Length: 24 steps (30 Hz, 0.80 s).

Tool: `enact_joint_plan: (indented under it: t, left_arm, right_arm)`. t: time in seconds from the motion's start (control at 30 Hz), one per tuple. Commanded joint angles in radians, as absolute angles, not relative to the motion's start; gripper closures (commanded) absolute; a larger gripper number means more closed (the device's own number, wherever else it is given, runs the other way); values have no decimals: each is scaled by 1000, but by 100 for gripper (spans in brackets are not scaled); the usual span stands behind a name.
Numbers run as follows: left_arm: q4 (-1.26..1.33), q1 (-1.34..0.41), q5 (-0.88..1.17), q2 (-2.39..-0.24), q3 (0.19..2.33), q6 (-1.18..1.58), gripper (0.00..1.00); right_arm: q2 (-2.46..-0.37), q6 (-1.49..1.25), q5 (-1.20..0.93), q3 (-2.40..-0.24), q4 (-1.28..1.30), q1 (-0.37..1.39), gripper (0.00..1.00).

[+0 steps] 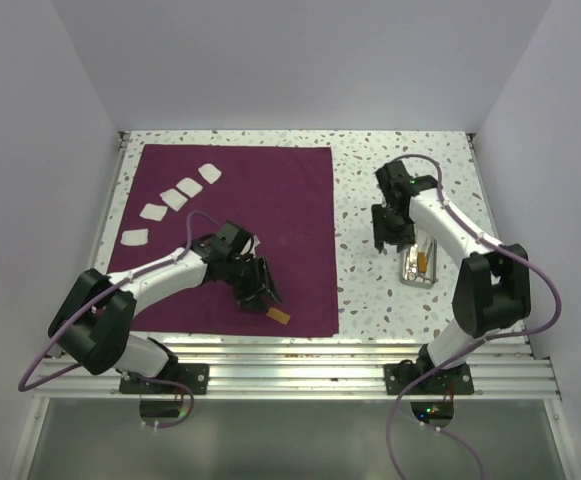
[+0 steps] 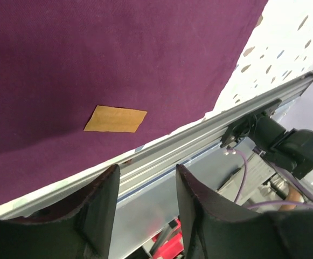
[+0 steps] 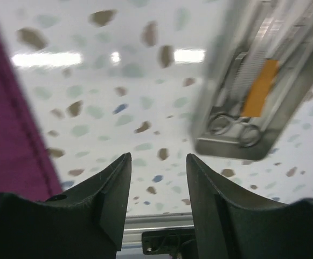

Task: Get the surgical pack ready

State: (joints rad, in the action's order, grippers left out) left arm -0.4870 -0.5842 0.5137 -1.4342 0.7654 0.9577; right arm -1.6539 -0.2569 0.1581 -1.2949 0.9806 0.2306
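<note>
Deep purple-maroon fabric sheet [image 1: 270, 190] lies flat on the left half of the speckled counter [image 1: 370, 170]; left gripper [image 1: 260, 285] and right gripper [image 1: 390, 240] gape, empty. A low pass could bunch it, scattering the white square pads [image 1: 175, 200].

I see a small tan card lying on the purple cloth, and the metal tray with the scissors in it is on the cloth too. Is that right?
Not quite. The metal tray with the scissors sits on the bare speckled table, to the right of the purple cloth, not on it. The top view shows this. The tan card does lie on the cloth.
</note>
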Motion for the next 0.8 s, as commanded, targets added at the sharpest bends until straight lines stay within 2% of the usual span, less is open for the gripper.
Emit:
enact_joint_plan:
  t: [0.0, 0.23, 0.37, 0.4, 0.5, 0.6, 0.63, 0.73, 0.77]
  left_arm:
    - [-472, -598, 443, -1416, 764, 1070, 53]
    - [-468, -629, 416, -1468, 787, 1048, 58]
    - [-549, -629, 324, -1474, 840, 948, 62]
    - [-576, -629, 295, -1462, 847, 916, 64]
    - [-607, -630, 253, -1376, 804, 865, 75]
    - [-627, -630, 279, -1330, 759, 833, 85]
    - [-627, -632, 290, -1322, 729, 828, 92]
    - [-597, -634, 324, -1305, 669, 842, 100]
    - [-571, -634, 337, -1307, 658, 847, 100]
  right_arm:
    - [-1577, -311, 60, -1306, 999, 310, 51]
    - [-1540, -295, 2, -1229, 956, 353, 51]
    - [-1534, -236, -312, -1175, 876, 405, 50]
    - [-1542, -235, -433, -1158, 844, 422, 49]
    - [-1555, -279, -579, -1112, 709, 506, 46]
    - [-1577, -354, -638, -1094, 559, 607, 43]
    - [-1604, -385, -661, -1095, 526, 653, 43]
    - [-1673, -399, -660, -1137, 480, 715, 42]
    - [-1718, -402, -652, -1149, 477, 742, 42]
